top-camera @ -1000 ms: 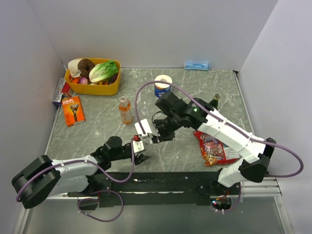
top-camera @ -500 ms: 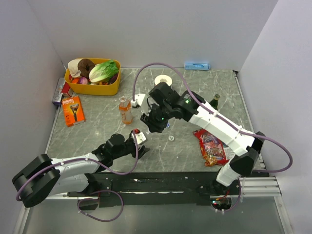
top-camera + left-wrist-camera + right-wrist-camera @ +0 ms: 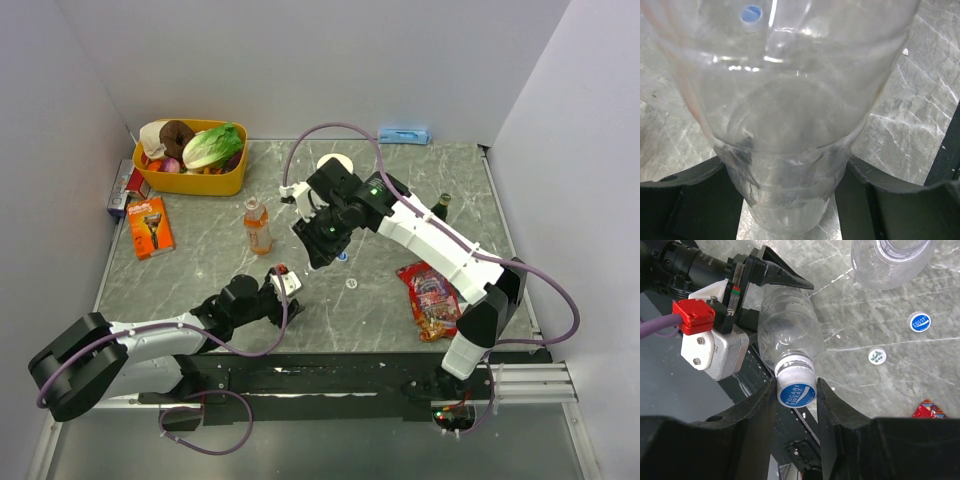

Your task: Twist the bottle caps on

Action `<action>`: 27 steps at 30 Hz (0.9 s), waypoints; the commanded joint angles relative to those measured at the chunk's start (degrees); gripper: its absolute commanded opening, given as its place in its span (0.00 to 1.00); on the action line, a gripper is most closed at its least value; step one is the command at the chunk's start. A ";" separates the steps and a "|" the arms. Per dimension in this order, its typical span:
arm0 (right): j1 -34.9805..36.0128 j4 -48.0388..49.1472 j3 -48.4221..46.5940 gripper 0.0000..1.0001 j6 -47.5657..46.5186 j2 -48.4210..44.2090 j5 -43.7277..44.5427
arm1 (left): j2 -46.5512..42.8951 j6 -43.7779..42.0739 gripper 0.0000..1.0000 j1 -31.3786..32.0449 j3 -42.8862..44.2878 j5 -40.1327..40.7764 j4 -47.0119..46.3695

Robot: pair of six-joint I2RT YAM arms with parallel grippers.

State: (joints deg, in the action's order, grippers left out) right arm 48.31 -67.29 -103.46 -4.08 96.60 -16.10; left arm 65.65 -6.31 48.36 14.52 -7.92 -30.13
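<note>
A small clear bottle [image 3: 790, 335] lies tilted between the two arms. My left gripper [image 3: 790, 200] is shut on its lower body, which fills the left wrist view [image 3: 790, 125]. My right gripper [image 3: 796, 386] is shut on the blue-topped bottle cap [image 3: 796, 392] sitting on that bottle's neck. From above, the right gripper [image 3: 320, 248] stands just beyond the left gripper [image 3: 285, 288]. A second blue cap [image 3: 920, 322] lies loose on the table. Another clear bottle [image 3: 890, 260] stands beyond it. The orange drink bottle [image 3: 257, 225] stands upright to the left.
A small white disc [image 3: 352, 283] lies by the loose cap. A red snack bag [image 3: 435, 300] is at the right, with a dark bottle [image 3: 441, 205] behind it. A toilet roll [image 3: 335, 165], a yellow basket [image 3: 160, 182] of food and a razor pack [image 3: 150, 225] sit further back and left.
The right arm has moved slightly back with its wrist turned, and now partly covers the toilet roll. The left gripper with the bottle has shifted slightly back.
</note>
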 commanded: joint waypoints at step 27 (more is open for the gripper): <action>0.73 3.66 16.27 0.79 -65.24 -26.99 -18.08 | 1.32 -14.25 0.01 -1.95 6.74 -27.23 5.69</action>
State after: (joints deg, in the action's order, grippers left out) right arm 48.88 -67.44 -89.12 -53.30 69.17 -31.81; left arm 67.66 -14.26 46.63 17.63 -28.71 -27.97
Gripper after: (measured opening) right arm 0.818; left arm 0.652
